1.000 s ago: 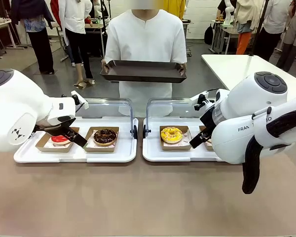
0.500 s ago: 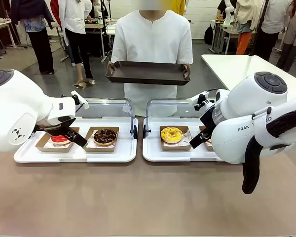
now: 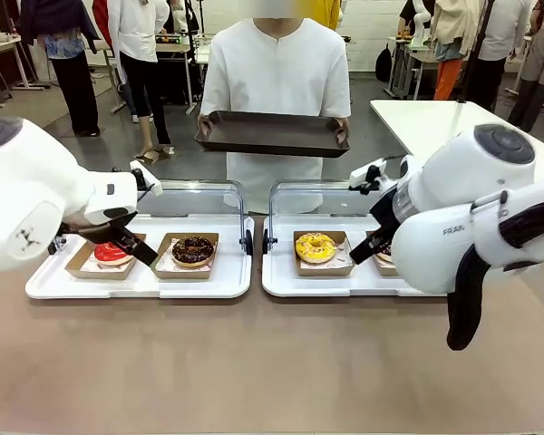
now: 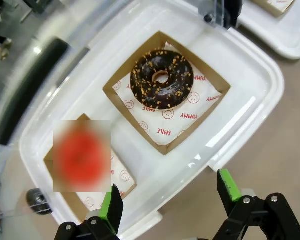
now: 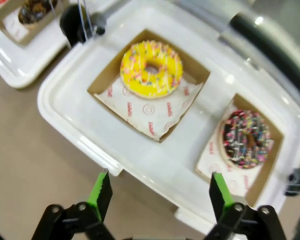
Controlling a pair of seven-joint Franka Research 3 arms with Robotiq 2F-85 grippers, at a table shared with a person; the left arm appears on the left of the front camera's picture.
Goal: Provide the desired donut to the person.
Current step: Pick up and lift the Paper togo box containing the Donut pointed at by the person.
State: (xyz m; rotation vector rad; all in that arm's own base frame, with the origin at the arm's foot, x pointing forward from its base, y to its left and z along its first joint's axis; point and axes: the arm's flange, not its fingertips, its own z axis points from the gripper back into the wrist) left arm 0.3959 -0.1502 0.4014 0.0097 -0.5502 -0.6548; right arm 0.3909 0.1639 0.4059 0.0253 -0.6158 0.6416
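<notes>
Across the table (image 3: 254, 362), the person (image 3: 274, 72) in the white shirt is standing and holding a dark baking tray (image 3: 272, 133) level with both hands, one on each end.

On the robot's side two white serving trays are lying side by side, their clear lids (image 3: 192, 195) standing open at the far edge.
- Left serving tray (image 3: 140, 283): a red-glazed donut (image 3: 110, 253) and a chocolate donut with nut crumbs (image 4: 161, 84), each sitting on printed paper in its own brown cardboard box.
- Right serving tray (image 5: 65, 107): a yellow-iced donut (image 5: 151, 68) and a chocolate donut with coloured sprinkles (image 5: 246, 138), boxed the same way.

Cannot tell which donut is the wanted one; all four are resting in their boxes.

Left gripper (image 4: 168, 187): hovering over the near rim of the left serving tray, fingers spread wide, gripping nothing. The nut-crumb donut is lying ahead of it, and the red one off to the side by one green pad (image 4: 112, 197).

Right gripper (image 5: 159, 179): hovering over the near rim of the right serving tray, fingers likewise spread and empty. The yellow donut is lying ahead, the sprinkled one off beyond the other pad.
</notes>
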